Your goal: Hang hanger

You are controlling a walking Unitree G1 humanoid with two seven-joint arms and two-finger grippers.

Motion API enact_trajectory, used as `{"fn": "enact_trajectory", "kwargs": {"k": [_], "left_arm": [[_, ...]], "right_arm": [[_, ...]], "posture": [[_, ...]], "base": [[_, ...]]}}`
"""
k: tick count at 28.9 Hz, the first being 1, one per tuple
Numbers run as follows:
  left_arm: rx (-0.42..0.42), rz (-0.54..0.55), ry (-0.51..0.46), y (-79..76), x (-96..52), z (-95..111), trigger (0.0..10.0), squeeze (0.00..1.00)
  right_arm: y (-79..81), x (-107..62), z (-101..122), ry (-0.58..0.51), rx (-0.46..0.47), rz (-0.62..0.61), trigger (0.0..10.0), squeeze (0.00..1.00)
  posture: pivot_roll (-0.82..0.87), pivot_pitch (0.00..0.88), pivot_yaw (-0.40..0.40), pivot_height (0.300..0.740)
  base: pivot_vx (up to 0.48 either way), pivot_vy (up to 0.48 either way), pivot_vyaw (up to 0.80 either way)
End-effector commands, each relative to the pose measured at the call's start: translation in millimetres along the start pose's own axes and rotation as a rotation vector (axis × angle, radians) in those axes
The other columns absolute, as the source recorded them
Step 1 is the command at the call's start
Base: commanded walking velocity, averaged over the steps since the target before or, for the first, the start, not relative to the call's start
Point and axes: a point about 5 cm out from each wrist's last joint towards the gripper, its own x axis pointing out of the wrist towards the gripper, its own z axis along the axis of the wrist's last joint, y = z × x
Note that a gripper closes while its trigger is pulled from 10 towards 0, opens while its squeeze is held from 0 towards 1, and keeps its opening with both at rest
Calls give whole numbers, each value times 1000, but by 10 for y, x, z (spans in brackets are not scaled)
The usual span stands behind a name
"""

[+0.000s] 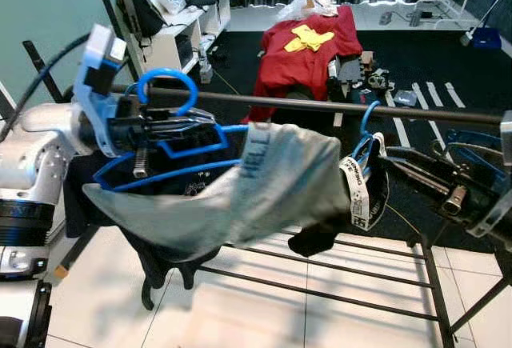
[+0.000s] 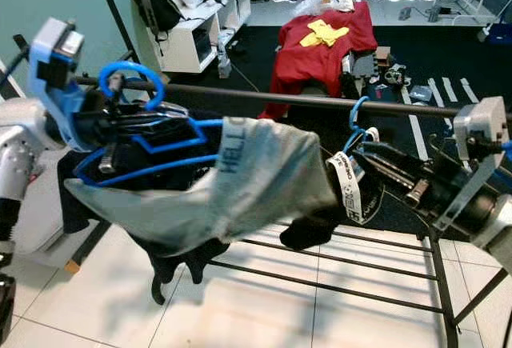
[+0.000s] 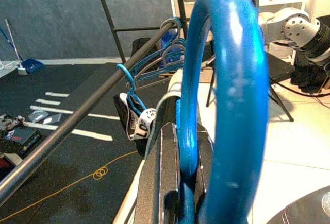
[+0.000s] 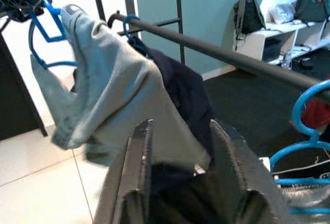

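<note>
A blue hanger [image 1: 166, 76] carries a grey garment [image 1: 256, 188], and my left gripper [image 1: 192, 126] is shut on the hanger's neck below the hook. The hook overlaps the black rail [image 1: 304, 106] of the clothes rack; I cannot tell whether it rests on it. The garment stretches to the right towards my right gripper [image 1: 382, 164], whose fingers [image 4: 136, 167] hold nothing between them. Just left of that gripper a second blue hanger [image 1: 368, 120] hangs on the rail, with a black garment and white label [image 1: 358, 192].
The rack's lower bars [image 1: 320, 264] run under the garment above white tiles. Behind the rail lie dark carpet, a red cloth [image 1: 308, 48] and a white shelf [image 1: 180, 36] with bags. Several more hangers [image 3: 167, 54] bunch at the rail's far end.
</note>
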Motion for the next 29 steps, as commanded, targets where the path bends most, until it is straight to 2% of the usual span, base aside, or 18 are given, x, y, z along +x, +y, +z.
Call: {"fn": "enact_trajectory", "kwargs": {"k": [1,2,8,16,21,29], "left_arm": [[12,6,-2,15,-24,45,0,0],[14,-4,-14,10,-7,65,0,0],[18,-54,-39,-29,68,115,0,0],[15,-100,-51,-71,133,136,0,0],[8,-142,-83,-121,217,174,0,0],[8,-157,-95,-143,252,197,0,0]], "right_arm": [[35,27,-14,18,-19,21,10000,949],[59,31,-44,36,-16,38,10000,0],[165,58,-59,24,12,125,10000,0],[191,102,-11,-26,16,169,10000,0],[258,203,-22,-34,22,243,10000,0],[296,278,-34,-38,29,274,10000,0]], "posture": [[-134,0,55,740],[-134,0,55,740],[-132,3,57,740],[-129,5,61,740],[-124,6,62,740],[-121,6,61,740]], "base": [[0,0,0],[0,0,0],[0,0,0],[0,0,0],[0,0,0],[0,0,0]]}}
